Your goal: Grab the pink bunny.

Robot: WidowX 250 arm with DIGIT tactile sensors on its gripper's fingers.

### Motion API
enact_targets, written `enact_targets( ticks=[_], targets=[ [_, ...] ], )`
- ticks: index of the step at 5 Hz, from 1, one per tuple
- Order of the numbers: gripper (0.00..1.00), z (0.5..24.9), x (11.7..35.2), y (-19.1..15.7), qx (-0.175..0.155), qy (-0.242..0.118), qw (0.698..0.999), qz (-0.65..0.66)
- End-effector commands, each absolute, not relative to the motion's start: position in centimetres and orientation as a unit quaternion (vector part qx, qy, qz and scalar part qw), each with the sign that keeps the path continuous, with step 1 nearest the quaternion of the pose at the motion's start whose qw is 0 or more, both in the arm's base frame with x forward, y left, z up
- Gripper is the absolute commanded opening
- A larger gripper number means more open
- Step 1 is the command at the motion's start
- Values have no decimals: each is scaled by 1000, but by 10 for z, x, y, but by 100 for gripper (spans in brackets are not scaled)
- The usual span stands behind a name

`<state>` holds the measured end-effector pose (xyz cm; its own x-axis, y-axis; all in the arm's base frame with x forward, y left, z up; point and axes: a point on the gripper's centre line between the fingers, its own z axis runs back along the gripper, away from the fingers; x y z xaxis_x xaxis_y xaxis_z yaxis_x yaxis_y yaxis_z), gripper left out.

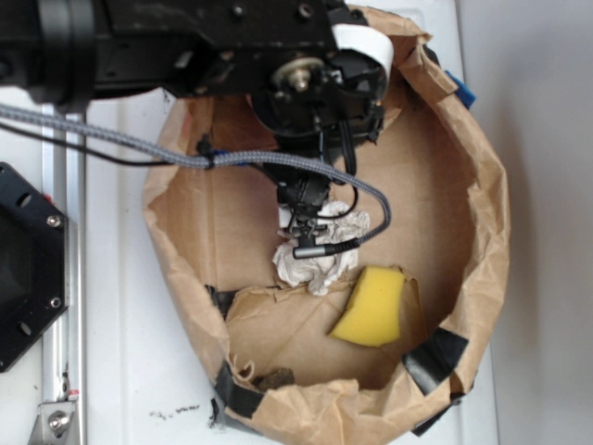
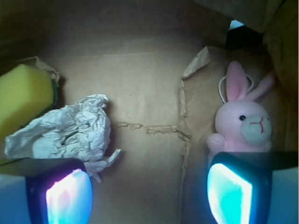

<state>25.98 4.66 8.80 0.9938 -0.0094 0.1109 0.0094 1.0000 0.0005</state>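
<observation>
1. Two glowing pads (image 2: pixel 67 196) of the end effector (image 2: pixel 149 193) fill the bottom of the wrist view, spread wide apart with bare cardboard between them, so it is open and holds nothing
2. Just past the left pad lies the crumpled paper ball (image 2: pixel 70 133), with the yellow sponge (image 2: pixel 23 95) behind it at the left edge
3. Just beyond the right pad sits the pink bunny (image 2: pixel 245 123), face toward the camera and ears up, its lower body hidden by that pad; it rests on the floor of the paper-lined bin (image 1: pixel 486 222), close to the wall
4. From the exterior view the arm covers the bunny, so its spot cannot be checked there
5. Judged by its fluffy look, the bunny is light and soft and should squash under the pads without harm; it may slide or roll if nudged
6. Best hold looks like the round head or torso, squeezed from both sides; the thin ears would likely slip out
</observation>
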Motion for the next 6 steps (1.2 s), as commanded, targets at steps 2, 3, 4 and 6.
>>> enact_targets(
  ticks=[2,3,4,6],
  targets=[
    [100,83,265,72,70,-55,996,-29],
    [100,81,265,73,86,-49,995,-26],
    [100,82,262,74,98,-42,994,-22],
    [100,74,263,79,114,-27,993,-25]
  ],
)
